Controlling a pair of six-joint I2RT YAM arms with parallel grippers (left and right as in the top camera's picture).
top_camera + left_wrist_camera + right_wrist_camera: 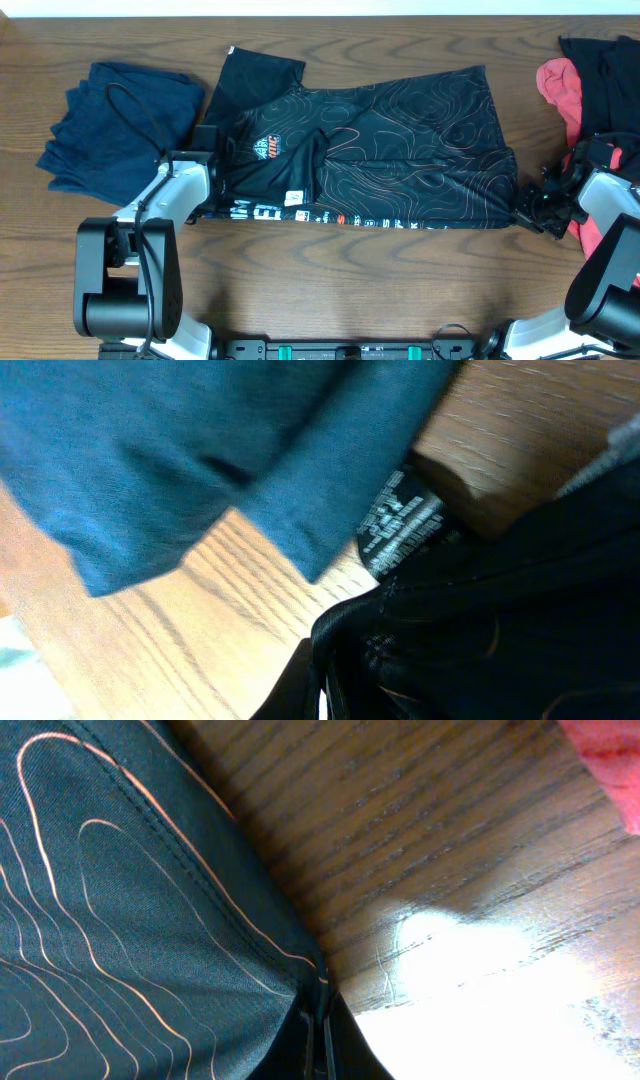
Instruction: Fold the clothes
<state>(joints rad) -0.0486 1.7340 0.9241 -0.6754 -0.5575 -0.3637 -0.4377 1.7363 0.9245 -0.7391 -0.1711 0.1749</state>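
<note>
The left hand (207,160) is closed on the left edge of the black jersey (400,150). In its wrist view, dark fabric bunches up right at the fingertips, with a printed label (400,520) lying just beyond them. The jersey spreads away from this hand across the middle of the worktop (350,290). It lies mostly flat, its thin orange contour lines showing, and one flap is folded over near the hand, where an orange logo (266,148) faces up. On the hand's other side, close by but apart from the jersey, lies the navy garment (115,125), loosely crumpled. The wrist view shows its edge (200,450) just past the hand, with bare wood between it and the black cloth.

The right hand (527,205) is closed on the jersey's lower right corner. In its wrist view the stitched hem (250,920) runs down and narrows into the pinched fingertips at the bottom of the picture. Bare wood lies immediately beside this hand on the outer side. Farther out is a coral-red piece (560,85), whose edge shows at the corner of the wrist view (610,760). More dark clothing (610,55) is heaped beyond the coral-red piece, well apart from the hand
</note>
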